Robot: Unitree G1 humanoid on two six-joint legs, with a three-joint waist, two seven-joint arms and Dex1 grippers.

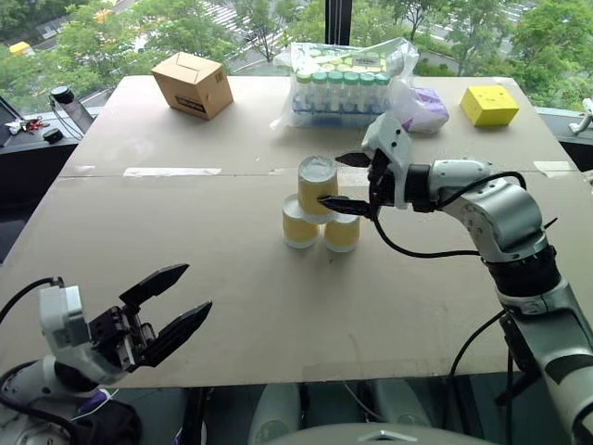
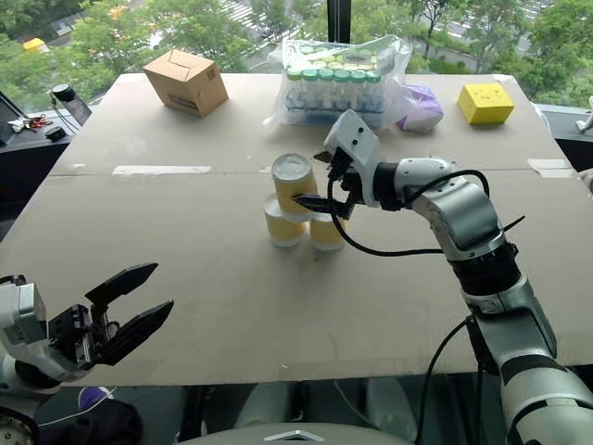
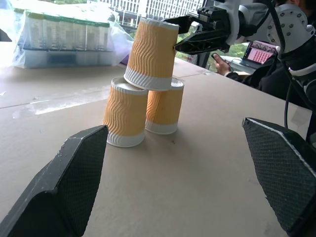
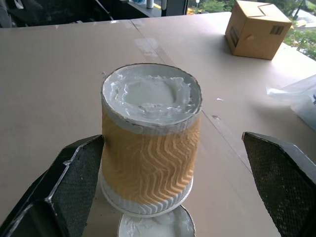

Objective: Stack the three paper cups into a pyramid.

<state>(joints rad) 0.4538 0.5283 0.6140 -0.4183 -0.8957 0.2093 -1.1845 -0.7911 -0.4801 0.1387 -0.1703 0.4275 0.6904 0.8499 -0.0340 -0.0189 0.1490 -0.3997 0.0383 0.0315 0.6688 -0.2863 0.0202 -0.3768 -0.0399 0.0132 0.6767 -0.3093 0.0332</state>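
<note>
A wide counter (image 1: 232, 306) covered in brown cardboard sheets carries everything here. Toward its far edge lies a clear plastic bag of green-capped bottles (image 1: 343, 85), with a brown cardboard box (image 1: 193, 83) at the far left and a yellow cube-shaped box (image 1: 488, 104) at the far right; a small purple item (image 1: 428, 107) sits just beside the bag. The right gripper (image 1: 345, 184) reaches in from the right to the middle of the counter, its fingers (image 1: 353, 159) spread apart on either side of the top cup, close to its wall but not clamping it; in the right wrist view there is a clear gap only between the right finger and the cup. The left gripper (image 1: 167, 304) hangs low at the near left edge of the counter, well apart from the cups, its fingers also wide apart with nothing between them. The three paper cups stand as a pyramid in the middle of the counter, all upside down with their white bases up: the left bottom cup (image 1: 299, 222) and the right bottom cup (image 1: 342, 232) sit side by side and touching, and the top cup (image 1: 317, 185) rests across both of them, leaning slightly. A strip of pale tape (image 1: 171, 171) lies along the seam in the cardboard to the left of the cups.
</note>
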